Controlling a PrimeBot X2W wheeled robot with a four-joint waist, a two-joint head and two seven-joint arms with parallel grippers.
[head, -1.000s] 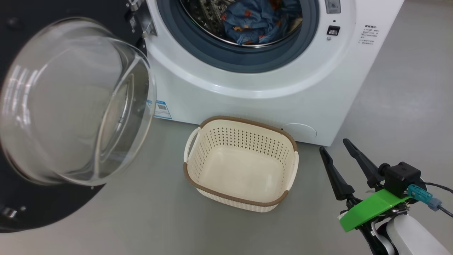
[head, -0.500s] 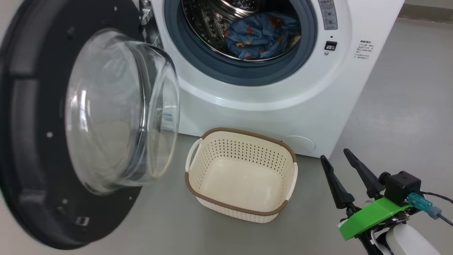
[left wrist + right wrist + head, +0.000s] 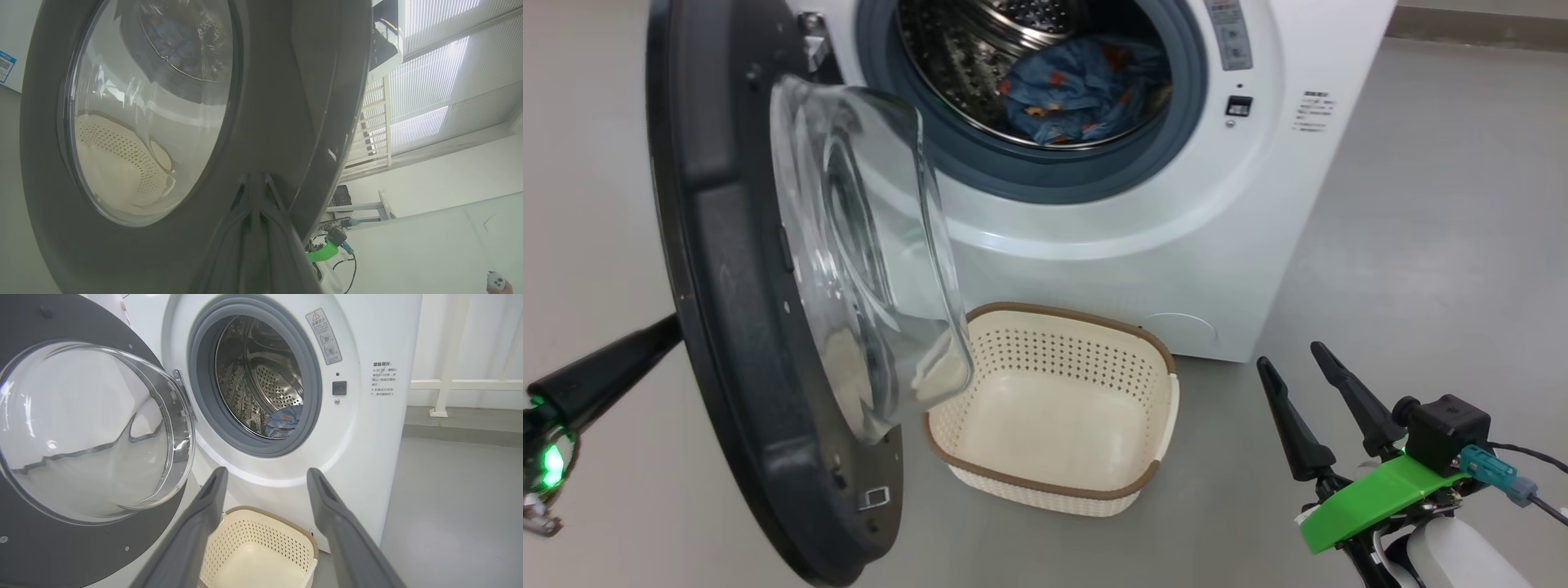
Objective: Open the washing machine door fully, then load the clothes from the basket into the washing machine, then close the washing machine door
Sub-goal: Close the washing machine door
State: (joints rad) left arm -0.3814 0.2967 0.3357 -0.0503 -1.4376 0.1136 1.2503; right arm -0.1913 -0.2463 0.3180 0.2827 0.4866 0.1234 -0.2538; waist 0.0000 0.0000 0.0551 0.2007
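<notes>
Your closed left gripper (image 3: 255, 179) rests against the door (image 3: 727, 327), which stands out from the washing machine's (image 3: 1094, 245) left side, with the clothes (image 3: 1078, 90) inside it, the basket (image 3: 1045, 490) in front of it, your right gripper (image 3: 1289, 354) open at its right, and its warning sticker (image 3: 325, 337) too small to read.

Big white front-loading washing machine (image 3: 367, 457): grey label (image 3: 325, 337) with red warning triangle; Chinese notice (image 3: 384, 381) headed "温馨提示"; smaller print unreadable.
</notes>
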